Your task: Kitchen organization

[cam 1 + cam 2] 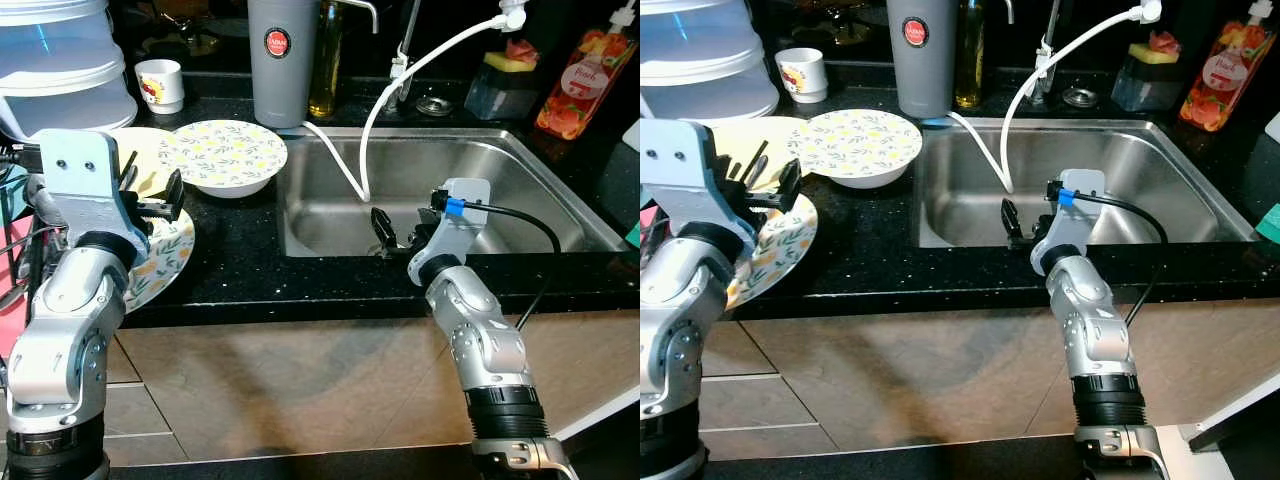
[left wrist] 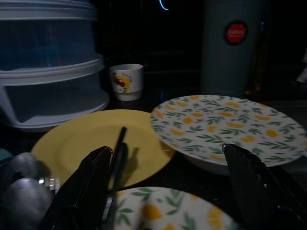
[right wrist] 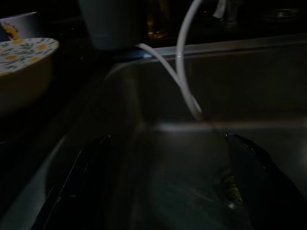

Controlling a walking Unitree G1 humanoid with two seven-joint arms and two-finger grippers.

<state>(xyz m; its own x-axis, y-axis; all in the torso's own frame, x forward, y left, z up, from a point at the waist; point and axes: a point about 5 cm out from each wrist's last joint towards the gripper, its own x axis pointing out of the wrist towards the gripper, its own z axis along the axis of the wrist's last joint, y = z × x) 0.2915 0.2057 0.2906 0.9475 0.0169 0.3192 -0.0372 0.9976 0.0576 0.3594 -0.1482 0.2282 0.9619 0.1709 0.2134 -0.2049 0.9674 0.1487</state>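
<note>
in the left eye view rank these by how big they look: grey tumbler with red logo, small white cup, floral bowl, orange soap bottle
1. Floral white bowl, widest.
2. Tall grey tumbler with red logo.
3. Orange soap bottle.
4. Small white cup, smallest.
The bowl sits nearer the camera, so its lead over the tumbler is unsure.

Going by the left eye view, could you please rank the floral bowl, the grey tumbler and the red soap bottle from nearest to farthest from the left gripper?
From the left gripper:
1. Floral bowl, just beyond it on the counter.
2. Grey tumbler, behind the bowl by the sink's back corner.
3. Red soap bottle, far across the sink on the right.
</note>
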